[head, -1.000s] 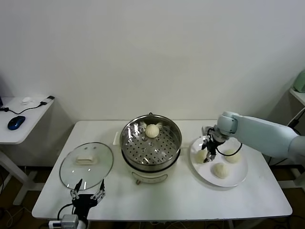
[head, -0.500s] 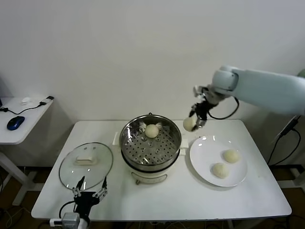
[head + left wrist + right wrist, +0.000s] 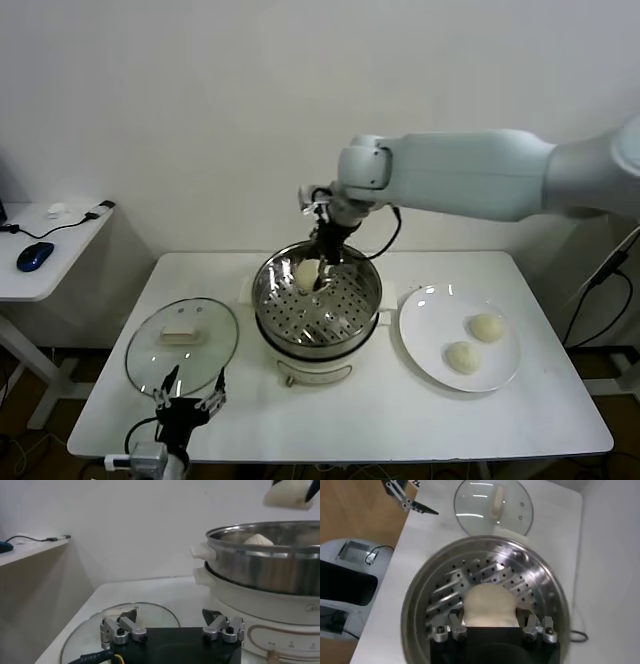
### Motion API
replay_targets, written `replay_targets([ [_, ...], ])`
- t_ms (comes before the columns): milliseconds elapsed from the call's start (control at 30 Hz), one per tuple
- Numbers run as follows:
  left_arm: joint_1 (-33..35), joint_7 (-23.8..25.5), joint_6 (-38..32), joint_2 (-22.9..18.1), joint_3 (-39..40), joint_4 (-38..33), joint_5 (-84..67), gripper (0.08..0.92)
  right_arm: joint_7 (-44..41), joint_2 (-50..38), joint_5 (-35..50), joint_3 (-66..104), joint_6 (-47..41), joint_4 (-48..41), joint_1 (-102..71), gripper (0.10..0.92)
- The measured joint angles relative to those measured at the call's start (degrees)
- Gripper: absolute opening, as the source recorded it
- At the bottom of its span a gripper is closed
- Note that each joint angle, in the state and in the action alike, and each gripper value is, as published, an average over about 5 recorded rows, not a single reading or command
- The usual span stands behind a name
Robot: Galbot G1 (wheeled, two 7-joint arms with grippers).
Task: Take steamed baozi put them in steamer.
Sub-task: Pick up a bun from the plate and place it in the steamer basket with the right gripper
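Head view: left pincer (image 3: pixel 186 409) idle, fingers spread wide and empty, at worktop (image 3: pixel 380 420) front edge by glass lid (image 3: pixel 181 345). Right pincer (image 3: pixel 321 268) gripped one baozi (image 3: pixel 307 273) above steamer (image 3: pixel 317 305). Two baozi (image 3: pixel 474 342) sat on white plate (image 3: pixel 425 350), right.

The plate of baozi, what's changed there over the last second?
The right hand lifted one baozi off the plate, carried it left and now holds it over the steamer. Two baozi remain on the plate; the glass lid and left hand stayed put.
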Motion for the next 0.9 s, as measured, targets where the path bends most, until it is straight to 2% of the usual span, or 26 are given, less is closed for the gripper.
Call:
replay_targets([
  [367, -0.37, 0.03, -0.1, -0.31, 0.26, 0.44, 0.18, 0.823, 2.05, 5.03, -2.44, 2.34, -0.66, -8.09, -8.0, 0.69],
  [500, -0.37, 0.02, -0.13, -0.38, 0.27, 0.46, 0.22, 0.823, 2.42, 5.67, -3.13, 3.16, -0.47, -9.55, -9.3, 0.736],
  [633, -0.31, -0.02, -0.14, -0.51, 0.27, 0.33, 0.24, 0.823, 2.26, 5.6, -3.38, 3.77, 0.29, -9.96, -9.56, 0.809],
  [900, 0.17, -0.05, -0.14, -0.65, 0.3, -0.47, 0.31, 0.823, -1.87, 1.59, -3.85, 1.84, 3.83, -6.01, -3.95, 0.823],
])
